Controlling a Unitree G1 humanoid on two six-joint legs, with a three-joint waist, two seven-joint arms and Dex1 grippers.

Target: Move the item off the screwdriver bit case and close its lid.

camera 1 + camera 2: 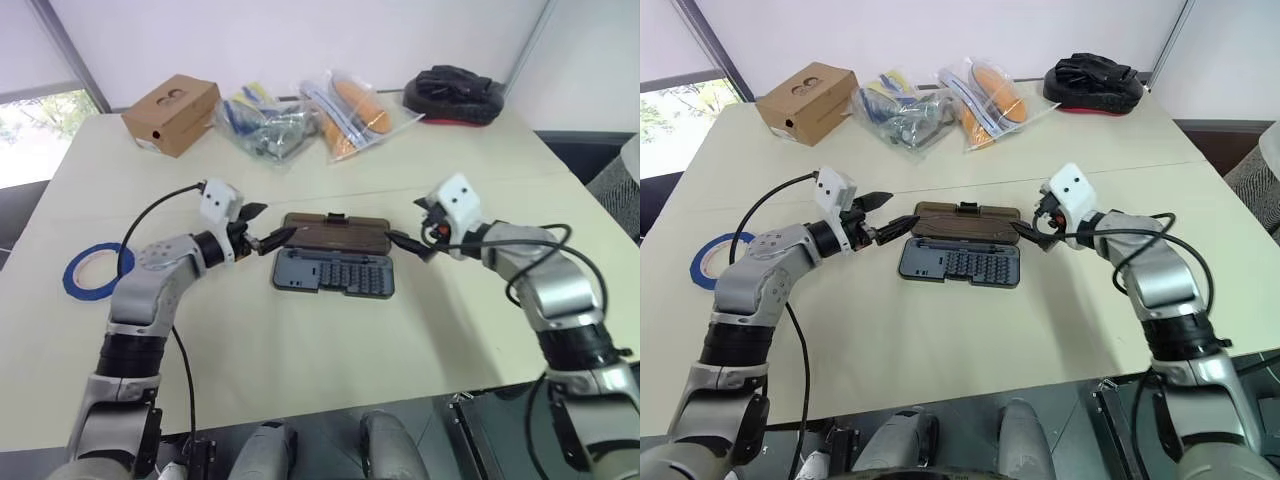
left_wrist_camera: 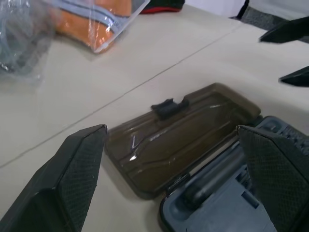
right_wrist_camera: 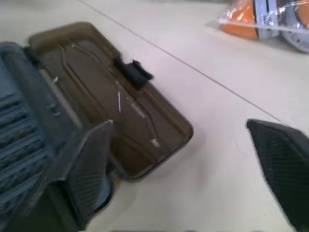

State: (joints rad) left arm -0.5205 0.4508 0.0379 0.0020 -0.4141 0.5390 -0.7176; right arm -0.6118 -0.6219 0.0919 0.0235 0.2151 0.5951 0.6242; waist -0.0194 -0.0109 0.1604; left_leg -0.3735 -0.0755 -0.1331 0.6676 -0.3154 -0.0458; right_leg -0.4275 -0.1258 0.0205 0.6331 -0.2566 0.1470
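Note:
The screwdriver bit case [image 1: 334, 272] lies open mid-table, its grey-blue tray of bits nearest me. Its smoky brown lid [image 1: 335, 233] lies flat on the far side, with the black latch on its far edge. The item, a blue tape ring [image 1: 97, 270], rests flat on the table far to the left, apart from the case. My left gripper [image 1: 272, 225] is open at the lid's left end, a finger on either side of the corner [image 2: 193, 121]. At the lid's right end, my right gripper [image 1: 410, 225] is also open and holds nothing; the lid [image 3: 96, 72] lies before it.
A brown cardboard box [image 1: 172, 113] stands at the back left. Two clear plastic bags [image 1: 270, 125] [image 1: 350, 115] lie at the back middle, and a black object on a red base [image 1: 455, 95] at the back right. The table's front edge [image 1: 330, 400] runs well below the case.

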